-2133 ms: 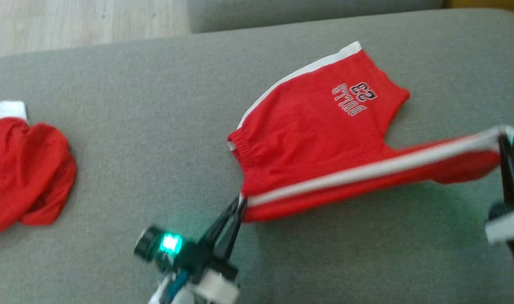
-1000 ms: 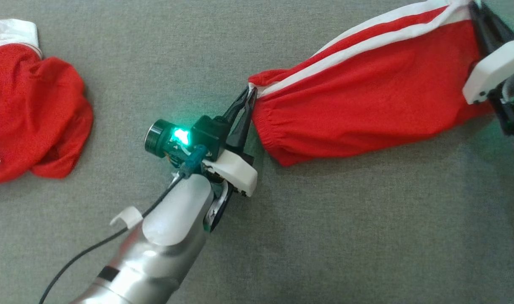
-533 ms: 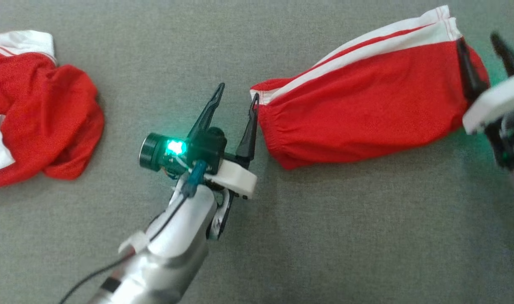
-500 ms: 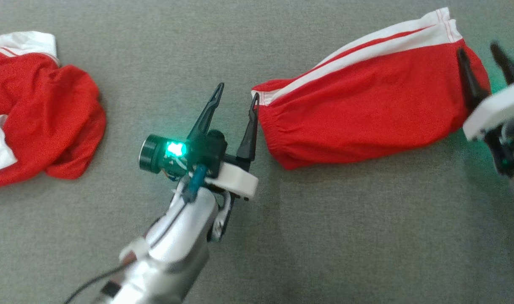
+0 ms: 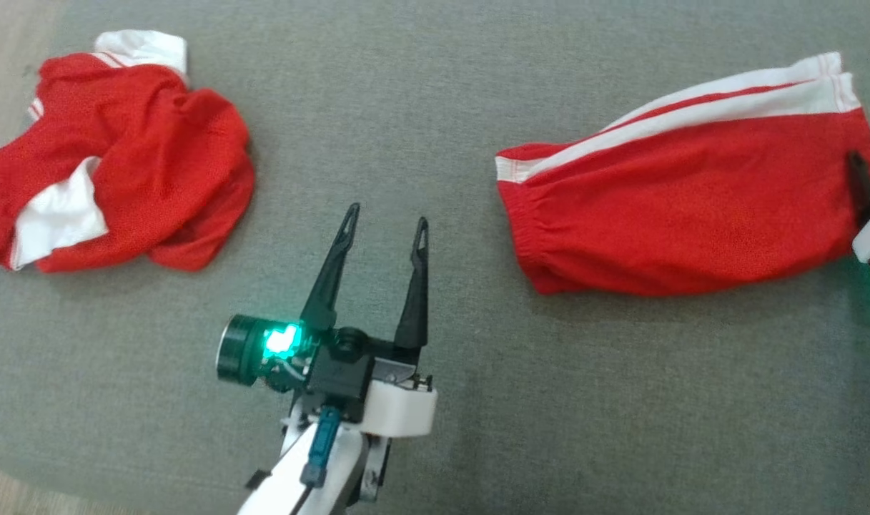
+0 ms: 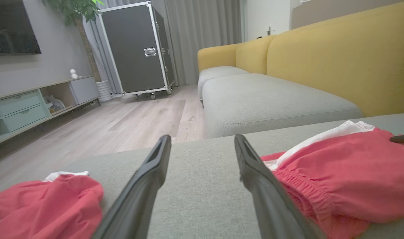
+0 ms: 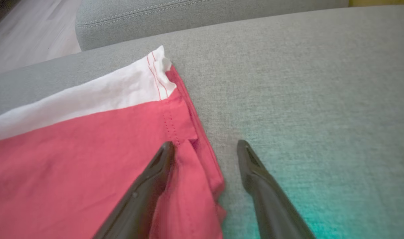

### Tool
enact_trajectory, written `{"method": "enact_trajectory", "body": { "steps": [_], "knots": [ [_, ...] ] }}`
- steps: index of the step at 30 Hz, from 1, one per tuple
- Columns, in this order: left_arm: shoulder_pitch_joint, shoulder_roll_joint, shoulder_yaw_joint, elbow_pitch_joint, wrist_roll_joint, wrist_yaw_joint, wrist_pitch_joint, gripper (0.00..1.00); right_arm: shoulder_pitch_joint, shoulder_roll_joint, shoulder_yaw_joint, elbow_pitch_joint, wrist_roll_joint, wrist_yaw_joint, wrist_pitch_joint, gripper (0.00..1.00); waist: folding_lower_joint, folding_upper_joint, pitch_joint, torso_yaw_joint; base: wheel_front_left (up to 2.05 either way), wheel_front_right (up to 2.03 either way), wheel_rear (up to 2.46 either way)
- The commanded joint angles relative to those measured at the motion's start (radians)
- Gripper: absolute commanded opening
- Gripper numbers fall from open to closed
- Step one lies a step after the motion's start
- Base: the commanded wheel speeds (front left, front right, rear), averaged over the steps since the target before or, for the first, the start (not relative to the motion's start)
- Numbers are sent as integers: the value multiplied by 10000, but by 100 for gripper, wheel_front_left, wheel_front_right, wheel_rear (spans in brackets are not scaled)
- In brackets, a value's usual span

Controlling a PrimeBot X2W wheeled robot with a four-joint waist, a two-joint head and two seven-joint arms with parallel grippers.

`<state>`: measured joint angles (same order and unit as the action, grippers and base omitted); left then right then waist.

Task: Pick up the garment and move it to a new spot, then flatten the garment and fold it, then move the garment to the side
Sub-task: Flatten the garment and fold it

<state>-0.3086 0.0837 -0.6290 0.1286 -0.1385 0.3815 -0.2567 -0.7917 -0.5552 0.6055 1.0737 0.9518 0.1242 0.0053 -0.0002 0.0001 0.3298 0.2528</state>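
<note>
Both jaws spread and empty; the garment (image 5: pixel 678 229) lies folded on the grey cushion (image 5: pixel 420 107) between them.
Your left jaws hang apart from the elastic waistband end, which lies off to their right. Your right jaws straddle the hem edge, one finger over red cloth and one over bare cushion, pinching nothing. The garment is red with a white side stripe, doubled lengthwise and fairly flat, so it looks ready for shifting aside, away from the crumpled red clothing (image 5: pixel 120 150) left of your left jaws.

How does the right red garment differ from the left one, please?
The right garment lies flat, folded long; the left garment sits crumpled in a heap. The right garment's white runs as straight stripes along one edge; the left garment's shows in scattered patches. Both are red and white.
</note>
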Motion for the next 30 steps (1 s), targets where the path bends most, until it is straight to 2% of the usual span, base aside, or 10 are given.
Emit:
{"method": "enact_trajectory", "body": {
  "steps": [1, 2, 9, 20, 30],
  "knots": [
    [-4, 88, 415, -383, 105, 37, -50, 100, 437, -60, 287, -151, 154, 65, 398, 37, 2, -1, -107, 88, 0, 0, 0],
    [82, 81, 468, -413, 121, 21, -50, 100, 522, -82, 312, -296, 308, 65, 513, 0, 2, -1, -154, 74, 0, 0, 0],
    [415, 67, 916, -397, 132, -247, -50, 100, 762, -303, 515, -587, 525, 65, -119, 0, 2, -1, -671, -578, 0, 0, 0],
    [832, 70, 1357, -311, 268, -598, -51, 100, 1508, -1329, 1019, -496, 318, 65, -984, 0, 2, -1, -1265, -1884, 0, 0, 0],
    [1194, -27, 1536, -32, 266, -916, -51, 100, 1104, -894, 1332, -1287, -422, 65, -2452, 0, 2, -1, -1863, -2047, 0, 0, 0]
  ]
}}
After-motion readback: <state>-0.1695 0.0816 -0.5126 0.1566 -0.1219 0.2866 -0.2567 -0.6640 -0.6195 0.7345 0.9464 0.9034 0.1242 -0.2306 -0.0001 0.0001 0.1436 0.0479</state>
